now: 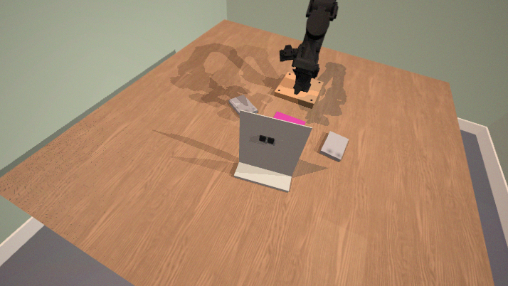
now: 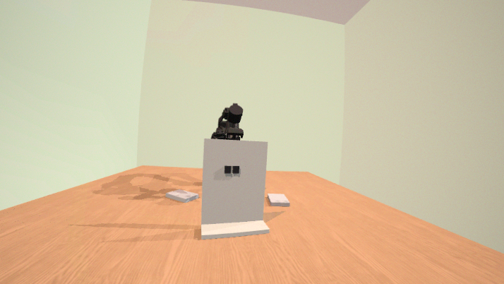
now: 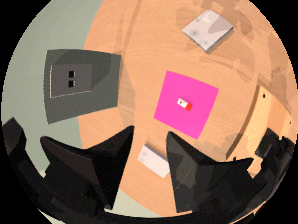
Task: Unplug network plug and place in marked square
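The plug (image 3: 184, 104), small and white with a red end, lies on the marked pink square (image 3: 175, 82) (image 1: 289, 117) in the wrist view, well inside its edges. The upright grey panel (image 1: 270, 156) (image 2: 233, 198) (image 3: 107, 95) stands apart from it. Its socket plate (image 3: 84, 85) shows two dark openings with no plug in them. My gripper (image 3: 150, 132) (image 1: 301, 92) is partly open, with nothing between its fingers. It is raised in the air between the panel and the wooden board, apart from the plug. In the exterior view the panel hides the fingers and the plug.
The wooden board (image 1: 285, 89) (image 3: 250, 125) lies behind my gripper. One grey block (image 1: 243, 104) (image 2: 182, 195) (image 3: 208, 30) lies on one side of the square, and another grey block (image 1: 335, 145) (image 2: 278, 198) (image 3: 154, 161) lies on the other side.
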Motion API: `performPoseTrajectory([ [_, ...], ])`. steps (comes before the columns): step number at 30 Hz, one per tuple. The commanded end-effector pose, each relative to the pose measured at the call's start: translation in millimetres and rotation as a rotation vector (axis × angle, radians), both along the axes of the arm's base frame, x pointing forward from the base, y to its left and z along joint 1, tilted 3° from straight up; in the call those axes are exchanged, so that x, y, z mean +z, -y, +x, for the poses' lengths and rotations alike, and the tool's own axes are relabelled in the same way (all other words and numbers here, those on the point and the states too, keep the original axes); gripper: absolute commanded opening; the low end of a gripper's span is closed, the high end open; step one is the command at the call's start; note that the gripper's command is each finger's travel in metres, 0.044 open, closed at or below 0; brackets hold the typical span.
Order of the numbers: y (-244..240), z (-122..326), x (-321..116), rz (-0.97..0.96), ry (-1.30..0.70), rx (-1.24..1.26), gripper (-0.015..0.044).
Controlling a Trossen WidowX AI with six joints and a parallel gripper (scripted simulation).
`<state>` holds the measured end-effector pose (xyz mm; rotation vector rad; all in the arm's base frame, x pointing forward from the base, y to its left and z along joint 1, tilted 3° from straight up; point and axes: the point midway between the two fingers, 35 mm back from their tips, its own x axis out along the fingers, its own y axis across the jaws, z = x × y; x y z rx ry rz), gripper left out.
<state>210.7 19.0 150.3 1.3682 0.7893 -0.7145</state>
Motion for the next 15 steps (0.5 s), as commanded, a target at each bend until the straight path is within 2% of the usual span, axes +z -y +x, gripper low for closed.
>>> performPoseTrajectory([
  [1, 0.0, 1.1, 11.9, 0.0, 0.003, -0.007, 0.0156],
  [15, -0.9, 0.6, 50.6, 0.0, 0.003, -0.012, 0.0156],
])
